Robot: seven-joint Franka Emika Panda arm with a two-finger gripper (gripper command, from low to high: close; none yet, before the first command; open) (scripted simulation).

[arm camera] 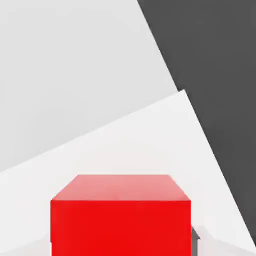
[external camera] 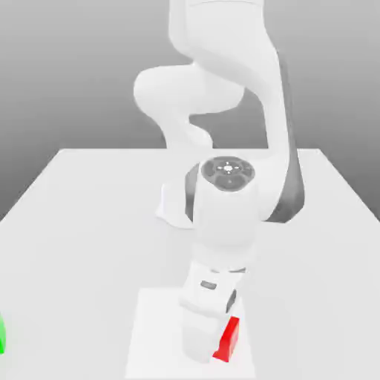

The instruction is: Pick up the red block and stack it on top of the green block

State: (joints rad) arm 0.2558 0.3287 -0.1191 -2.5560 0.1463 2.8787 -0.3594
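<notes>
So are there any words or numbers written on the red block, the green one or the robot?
None: no words, numbers or signs can be read.
red block: plain faces.
green block: only an edge shows, blank.
robot arm: plain white, no label.

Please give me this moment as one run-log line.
phase: grasp | gripper: shut on red block | green block: apart, exterior view's left edge | stack: not yet

Green block [external camera: 1, 335] cut by frame edge; red block [external camera: 227, 339] half behind claw [external camera: 210, 343]
</notes>
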